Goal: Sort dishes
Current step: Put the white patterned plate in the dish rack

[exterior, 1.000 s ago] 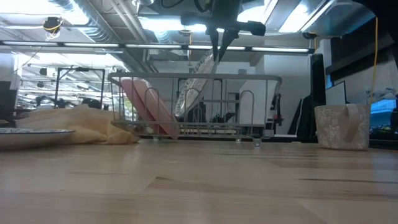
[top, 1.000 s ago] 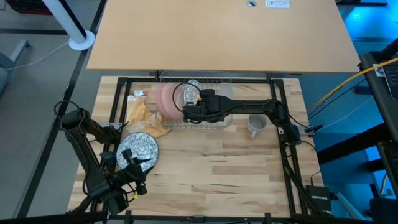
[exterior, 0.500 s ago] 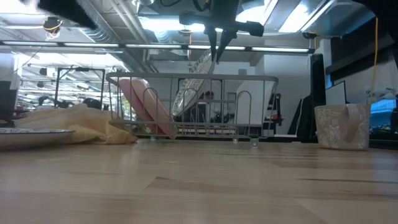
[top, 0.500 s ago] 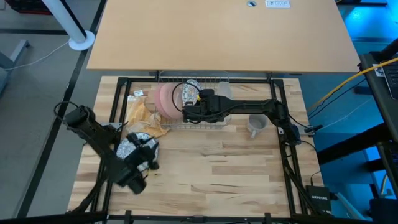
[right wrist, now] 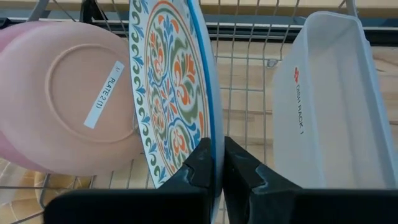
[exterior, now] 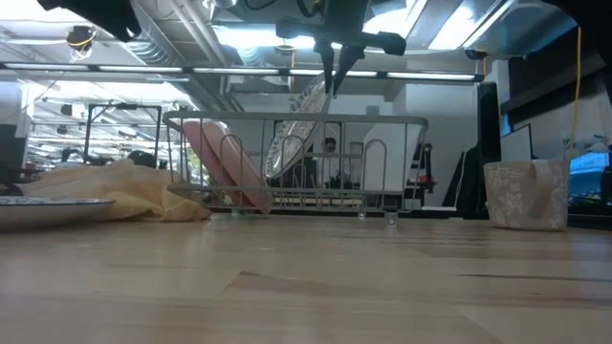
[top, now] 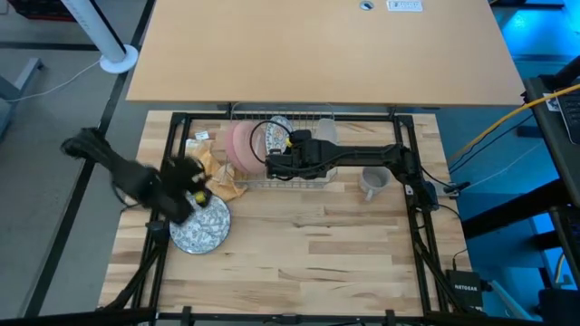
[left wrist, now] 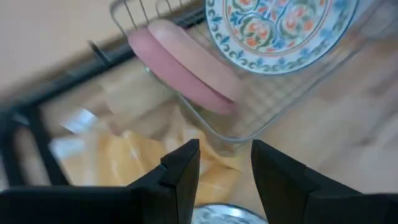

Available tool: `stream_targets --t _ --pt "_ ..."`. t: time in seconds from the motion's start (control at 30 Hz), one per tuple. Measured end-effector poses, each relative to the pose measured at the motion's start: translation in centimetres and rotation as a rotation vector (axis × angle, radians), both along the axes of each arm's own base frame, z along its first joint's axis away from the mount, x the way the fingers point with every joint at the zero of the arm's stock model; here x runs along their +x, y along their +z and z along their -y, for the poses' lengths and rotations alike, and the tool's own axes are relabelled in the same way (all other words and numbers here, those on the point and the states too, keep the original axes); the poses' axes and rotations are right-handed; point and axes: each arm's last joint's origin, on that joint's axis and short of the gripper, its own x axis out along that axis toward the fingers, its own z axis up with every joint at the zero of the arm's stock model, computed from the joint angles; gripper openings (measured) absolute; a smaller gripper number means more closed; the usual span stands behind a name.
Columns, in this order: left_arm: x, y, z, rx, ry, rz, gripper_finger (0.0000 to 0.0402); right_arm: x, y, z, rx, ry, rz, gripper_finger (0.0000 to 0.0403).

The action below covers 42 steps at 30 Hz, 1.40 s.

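Right gripper [right wrist: 216, 163] — fingers pinched on the rim of the patterned plate [right wrist: 171, 87], which stands on edge in the wire rack [top: 299, 181] just beside the pink plates [right wrist: 68, 106]; those lean in the rack's left end, one with a "PLATE" label on its underside. A white tray [right wrist: 323, 93] marked "DISH RACK" sits in the rack on the plate's other side. In the low view the plate tilts under the gripper, above the rack wires.

Left gripper [left wrist: 225, 165] — fingers apart, holding nothing, up above the tabletop [top: 344, 254] near the yellow cloth [top: 216, 172], facing the rack. The arm is blurred in the high view, so exact height is prob. not readable.

A second patterned plate [top: 200, 226] lies flat on the tabletop just in front of the cloth. Grey mug [top: 373, 181] stands right of the rack.
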Motion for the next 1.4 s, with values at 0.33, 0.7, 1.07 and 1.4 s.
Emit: stream_targets --t 0.33,0.7,1.07,1.4 --pt "-4.0 3.4 -5.5 -0.196 0.048 0.368 0.0136 0.0 0.0 0.0 -0.004 0.0 -0.001 0.0017" --pt "0.2 -4.2 -6.7 -0.329 0.113 0.13 0.0136 0.0 0.0 0.0 0.0 0.001 0.002 0.0017" --pt "3.7 -6.6 -8.9 -0.347 0.113 0.168 0.0136 0.0 0.0 0.0 0.004 0.003 0.001 0.0017" --pt "3.0 -6.8 -9.5 -0.328 0.14 0.112 0.0136 0.0 0.0 0.0 0.003 0.007 -0.003 0.0017"
